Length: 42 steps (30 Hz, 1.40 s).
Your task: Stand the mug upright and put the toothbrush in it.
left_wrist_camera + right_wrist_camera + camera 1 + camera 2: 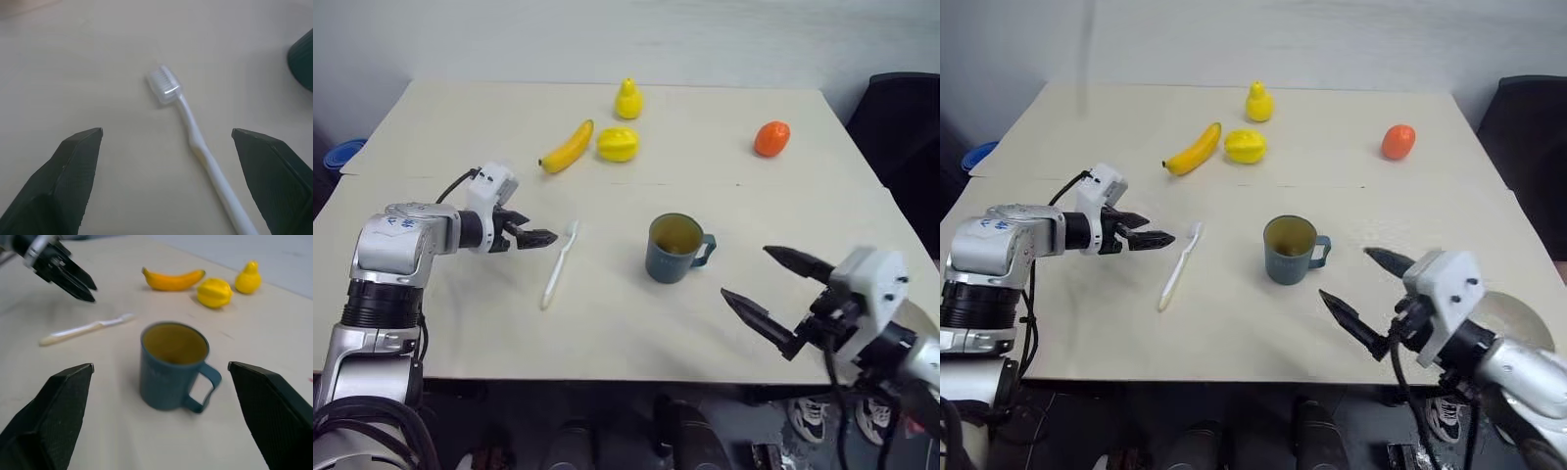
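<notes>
From the head views, the mug [674, 249] stands upright mid-table with its handle toward the right gripper [766, 287], whose fingers are spread and empty just beside it, so the standing-up step looks done. In the left wrist view, the left gripper [166, 139], spread and empty, frames the toothbrush [195, 144], which lies flat left of the mug, apparently lining up to grasp it. The right wrist view shows the mug's open mouth ready to receive the toothbrush.
</notes>
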Each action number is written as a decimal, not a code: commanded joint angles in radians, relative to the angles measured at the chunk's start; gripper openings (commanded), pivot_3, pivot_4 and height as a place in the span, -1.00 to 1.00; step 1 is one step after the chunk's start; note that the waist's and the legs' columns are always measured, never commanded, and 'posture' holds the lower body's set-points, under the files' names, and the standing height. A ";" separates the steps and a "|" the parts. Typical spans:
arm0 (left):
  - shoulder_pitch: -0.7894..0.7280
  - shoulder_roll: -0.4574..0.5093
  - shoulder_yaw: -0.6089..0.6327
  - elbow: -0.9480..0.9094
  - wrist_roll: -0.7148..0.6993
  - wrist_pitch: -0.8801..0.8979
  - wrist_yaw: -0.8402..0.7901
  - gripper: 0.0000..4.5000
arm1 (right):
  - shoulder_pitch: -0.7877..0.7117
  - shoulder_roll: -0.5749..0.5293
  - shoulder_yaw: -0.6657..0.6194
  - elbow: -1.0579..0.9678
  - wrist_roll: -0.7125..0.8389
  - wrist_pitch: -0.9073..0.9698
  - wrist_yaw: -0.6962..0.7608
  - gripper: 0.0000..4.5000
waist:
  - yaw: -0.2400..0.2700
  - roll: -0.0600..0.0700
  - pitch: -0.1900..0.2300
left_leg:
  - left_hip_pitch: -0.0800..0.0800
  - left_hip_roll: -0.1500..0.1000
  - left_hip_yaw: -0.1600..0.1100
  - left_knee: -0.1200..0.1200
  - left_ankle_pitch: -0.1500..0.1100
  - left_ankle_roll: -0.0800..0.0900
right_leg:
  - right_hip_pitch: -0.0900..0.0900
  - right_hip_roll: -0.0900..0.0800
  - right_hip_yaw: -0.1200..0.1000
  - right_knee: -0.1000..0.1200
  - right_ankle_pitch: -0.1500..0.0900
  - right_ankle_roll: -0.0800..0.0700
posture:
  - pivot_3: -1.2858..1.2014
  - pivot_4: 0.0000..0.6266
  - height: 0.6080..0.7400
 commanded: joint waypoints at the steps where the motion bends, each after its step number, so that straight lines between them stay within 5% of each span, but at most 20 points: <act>1: -0.018 -0.030 0.021 -0.084 -0.046 0.122 0.036 1.00 | -0.009 -0.110 -0.069 -0.004 0.288 -0.042 -0.071 0.96 | 0.003 -0.001 0.000 | 0.000 0.000 0.000 -0.001 0.000 0.000 | 0.000 0.000 0.000 -0.001 0.000 0.000 | 0.03 -0.52 1.00; 7: -0.025 -0.085 -0.057 -0.020 0.002 0.152 0.125 1.00 | -0.038 -0.297 -0.128 0.036 0.572 -0.114 -0.091 0.96 | 0.011 -0.003 0.000 | -0.001 0.000 0.000 0.000 0.000 0.000 | 0.000 0.000 0.000 -0.002 0.000 0.000 | 0.03 -0.52 1.00; 12: -0.107 -0.219 -0.023 0.125 -0.001 0.179 0.197 1.00 | -0.026 -0.340 -0.146 0.068 0.508 -0.093 -0.071 0.96 | 0.033 -0.005 -0.001 | -0.001 -0.001 -0.001 0.001 0.000 0.000 | 0.002 -0.001 -0.003 -0.008 0.000 0.001 | 0.03 -0.52 1.00; 15: -0.116 -0.220 -0.083 0.126 0.007 0.166 0.180 0.74 | -0.009 -0.332 -0.154 0.083 0.458 -0.087 -0.061 1.00 | 0.033 -0.006 -0.001 | -0.002 -0.001 -0.001 0.000 0.000 0.000 | 0.002 -0.002 -0.001 -0.007 0.001 0.001 | 0.03 -0.52 1.00; 27: -0.180 -0.226 -0.154 0.209 0.019 0.124 0.146 -0.95 | 0.001 -0.305 -0.105 0.049 0.355 -0.124 -0.126 1.00 | 0.031 -0.006 -0.001 | -0.003 -0.002 -0.001 0.000 0.000 0.001 | 0.002 -0.003 -0.002 -0.007 0.002 0.002 | 0.03 -0.52 1.00; 34: -0.243 -0.280 -0.094 0.298 0.038 -0.022 0.181 -0.96 | 0.098 -0.279 -0.148 0.061 0.422 -0.096 -0.209 1.00 | 0.038 -0.006 -0.001 | -0.003 -0.002 -0.001 0.001 0.000 0.002 | 0.002 -0.003 -0.002 -0.008 0.002 0.003 | 0.03 -0.52 1.00; 42: -0.366 -0.484 0.268 0.344 -0.214 -0.241 0.162 -0.96 | 0.173 -0.296 -0.261 0.044 0.450 -0.084 -0.300 1.00 | 0.048 -0.006 -0.001 | -0.006 -0.002 -0.001 0.001 0.000 0.001 | 0.001 -0.004 -0.003 -0.011 0.003 0.004 | 0.03 -0.52 1.00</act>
